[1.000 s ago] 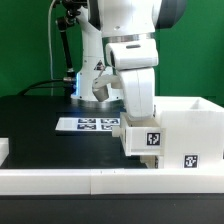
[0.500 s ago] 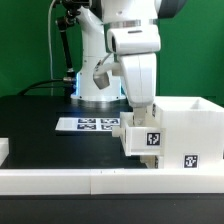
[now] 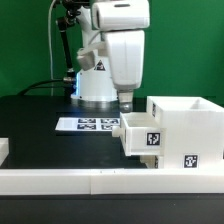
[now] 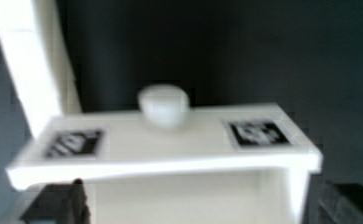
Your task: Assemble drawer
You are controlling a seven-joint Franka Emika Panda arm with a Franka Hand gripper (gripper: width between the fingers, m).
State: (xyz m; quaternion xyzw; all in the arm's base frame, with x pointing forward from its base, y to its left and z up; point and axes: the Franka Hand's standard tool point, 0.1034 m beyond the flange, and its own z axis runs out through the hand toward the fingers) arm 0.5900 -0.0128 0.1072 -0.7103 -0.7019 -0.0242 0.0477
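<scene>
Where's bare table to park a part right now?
Free: black tabletop on the exterior view's left, bordered by the marker board and white rail. Crowded: exterior view's right, where the shell, tray and gripper cluster.

Exterior view: bright, even lighting, white parts near blown out against the black counter (image 3: 60,145). Low-res but fairly sharp. Wrist view: soft and blurred throughout, tags smeared, fingers (image 4: 57,203) dark and out of focus at frame edge.
</scene>
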